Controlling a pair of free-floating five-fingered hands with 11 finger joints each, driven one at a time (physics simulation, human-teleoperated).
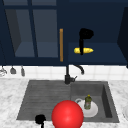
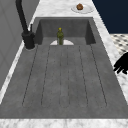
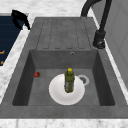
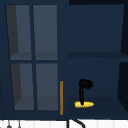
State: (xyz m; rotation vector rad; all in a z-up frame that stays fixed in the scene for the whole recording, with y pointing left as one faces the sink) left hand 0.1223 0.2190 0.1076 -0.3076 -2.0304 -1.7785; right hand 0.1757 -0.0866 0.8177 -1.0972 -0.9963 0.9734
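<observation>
My right hand (image 1: 85,33) hangs inside the open wall cabinet, its fingers straight down against a yellow, corn-like thing (image 1: 87,50) that lies on the lower shelf (image 1: 107,56). The upper view shows that hand (image 4: 85,84) over the yellow thing (image 4: 87,104) too. My left hand (image 1: 40,119) floats low at the sink's front edge, open and holding nothing; it is also in the left side view (image 2: 122,63) and the right side view (image 3: 19,17). A big red ball (image 1: 67,115) sits right of it.
A green bottle (image 1: 87,102) stands on a white plate (image 1: 93,111) in the sink basin (image 3: 42,87), with a small red thing (image 3: 37,74) nearby. The black faucet (image 1: 68,75) rises behind. The cabinet door has a gold handle (image 1: 61,45). A plate of brown food (image 2: 80,7) rests on the counter.
</observation>
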